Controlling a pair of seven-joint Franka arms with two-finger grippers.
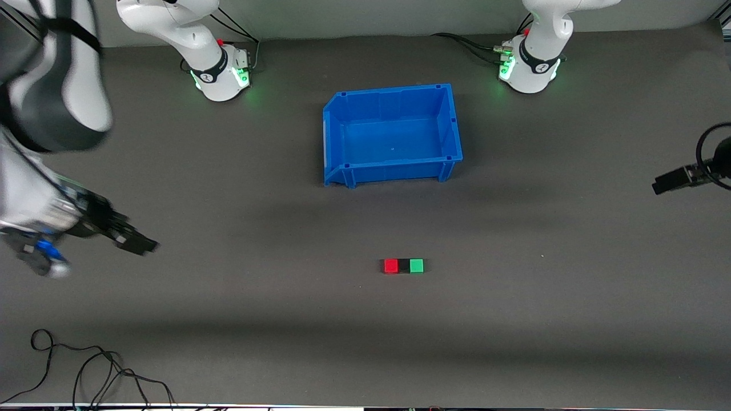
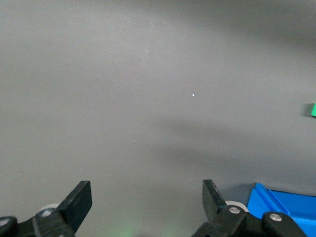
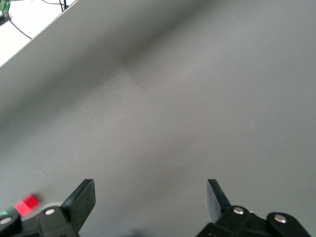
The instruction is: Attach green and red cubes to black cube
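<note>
On the grey mat [image 1: 571, 319]: three cubes joined in a row, nearer the front camera than the blue bin [image 1: 337, 123].
Red cube [image 1: 390, 265] and green cube [image 1: 416, 265] touch the black cube [image 1: 404, 266] between them. Right gripper [image 1: 140, 242] and left gripper [image 2: 147, 197] both hang wide apart, holding nothing, over bare mat at their own ends of the table.

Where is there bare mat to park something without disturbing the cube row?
Bare mat lies between the blue bin and the red cube, black cube, green cube row, and nearer the camera than that row. The right gripper hangs over the right arm's end.
</note>
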